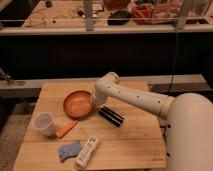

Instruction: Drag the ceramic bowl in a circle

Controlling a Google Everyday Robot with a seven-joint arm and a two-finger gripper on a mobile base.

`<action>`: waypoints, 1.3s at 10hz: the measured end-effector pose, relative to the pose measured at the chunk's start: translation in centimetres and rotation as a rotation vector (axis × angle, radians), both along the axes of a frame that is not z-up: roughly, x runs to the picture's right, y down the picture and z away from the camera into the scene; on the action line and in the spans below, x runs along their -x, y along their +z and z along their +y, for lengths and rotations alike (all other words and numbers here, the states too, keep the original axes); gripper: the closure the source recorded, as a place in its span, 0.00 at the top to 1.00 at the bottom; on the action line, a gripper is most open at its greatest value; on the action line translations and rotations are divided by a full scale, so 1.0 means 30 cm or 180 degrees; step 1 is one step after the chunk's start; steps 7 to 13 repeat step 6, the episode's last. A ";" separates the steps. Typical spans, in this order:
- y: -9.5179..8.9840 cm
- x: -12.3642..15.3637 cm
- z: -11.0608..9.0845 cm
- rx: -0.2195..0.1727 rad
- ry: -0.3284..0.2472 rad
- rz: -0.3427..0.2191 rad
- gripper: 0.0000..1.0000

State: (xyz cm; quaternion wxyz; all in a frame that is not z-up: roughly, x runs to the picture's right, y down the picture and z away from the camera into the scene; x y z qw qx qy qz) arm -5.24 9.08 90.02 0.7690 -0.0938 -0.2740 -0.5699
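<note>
The ceramic bowl [77,103] is orange-brown and shallow. It sits on the wooden table [135,145], left of centre. My white arm reaches in from the right and bends down at the bowl's right rim. The gripper [96,103] is at that rim, right against the bowl, and is mostly hidden under the wrist.
A black oblong object [112,116] lies just right of the bowl, close to the gripper. A white cup [44,123] stands front left, with an orange carrot-like piece [66,130] beside it. A blue cloth [68,150] and a white bar-shaped object [86,151] lie near the front edge.
</note>
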 end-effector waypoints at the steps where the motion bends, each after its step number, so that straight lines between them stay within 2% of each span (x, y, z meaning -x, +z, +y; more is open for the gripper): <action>1: 0.001 -0.001 -0.001 0.0002 0.0001 0.0001 0.00; 3: 0.022 -0.017 -0.005 0.0051 0.0061 0.0038 0.00; 5: 0.074 -0.079 -0.027 0.0124 0.0175 0.0122 0.00; 6: 0.079 -0.101 -0.025 0.0137 0.0197 0.0149 0.00; 13: 0.079 -0.101 -0.025 0.0137 0.0197 0.0149 0.00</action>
